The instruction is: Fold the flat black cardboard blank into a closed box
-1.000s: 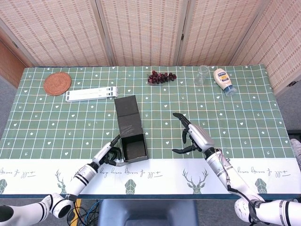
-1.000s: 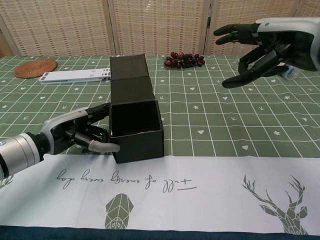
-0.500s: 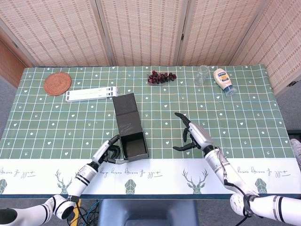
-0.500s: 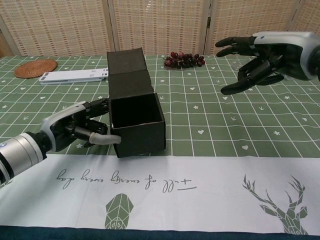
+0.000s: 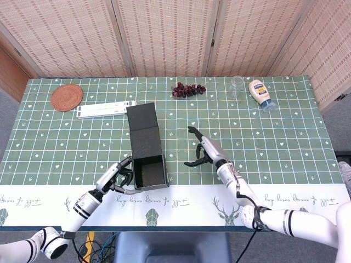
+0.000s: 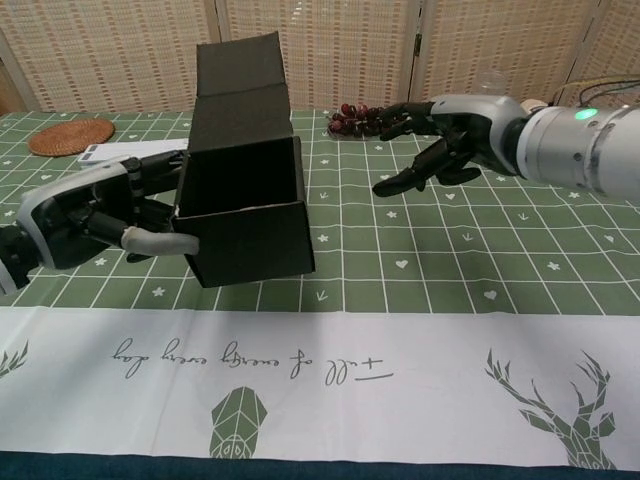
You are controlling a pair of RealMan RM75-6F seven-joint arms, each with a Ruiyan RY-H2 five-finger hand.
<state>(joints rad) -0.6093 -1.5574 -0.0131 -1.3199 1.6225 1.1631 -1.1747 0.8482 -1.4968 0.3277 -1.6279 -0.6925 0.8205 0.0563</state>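
Both hands attend the light, stiff black box [image 6: 245,205]: left hand [image 6: 95,215] grips its wall; right hand [image 6: 440,150] hovers beside, fingers spread.

You had a matt black cardboard box [image 6: 245,215] above a smooth printed tablecloth [image 5: 285,137]. Your left hand [image 6: 95,215] showed glossy grey and black plastic. Behind sat a rough woven coaster [image 5: 67,97] and clear glass [image 5: 236,86].

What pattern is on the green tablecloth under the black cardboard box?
A white grid with small hearts on the green tablecloth; clearest in the chest view.
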